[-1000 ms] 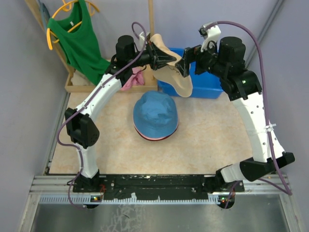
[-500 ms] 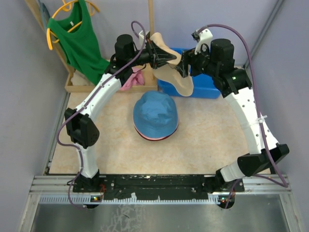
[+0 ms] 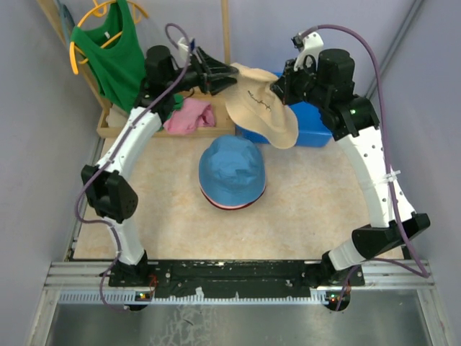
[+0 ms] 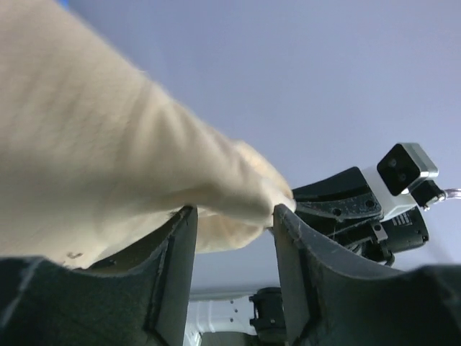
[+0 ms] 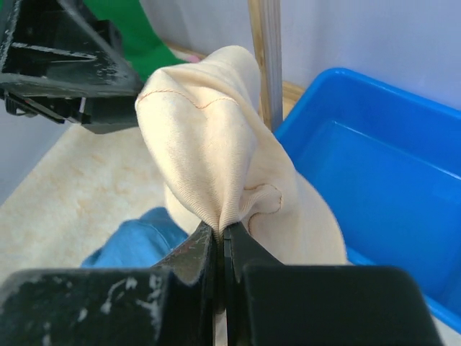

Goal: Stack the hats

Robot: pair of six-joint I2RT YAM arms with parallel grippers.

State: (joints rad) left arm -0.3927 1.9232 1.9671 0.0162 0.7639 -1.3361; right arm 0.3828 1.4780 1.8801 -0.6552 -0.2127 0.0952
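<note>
You have a plain blue hat (image 3: 232, 166) mid-table, with thin pink and dark red brim edges (image 3: 232, 206) showing under its near side. Beyond it, the beige hat (image 3: 265, 109) carries a darker stitch line, and behind that sits a bright blue bin (image 3: 310, 133). Up and left of the blue hat are a bright pink cloth (image 3: 189, 117), a green shirt (image 3: 115, 65) and a yellow hanger (image 3: 73, 52). The table (image 3: 166, 209) is mottled tan.

Behind the beige hat (image 3: 263, 108) stand post (image 3: 226, 29) and blue bin (image 3: 311, 124).

High rear view down onto table (image 3: 310, 202); two close wrist views; beige hat (image 3: 263, 115) in all.
</note>
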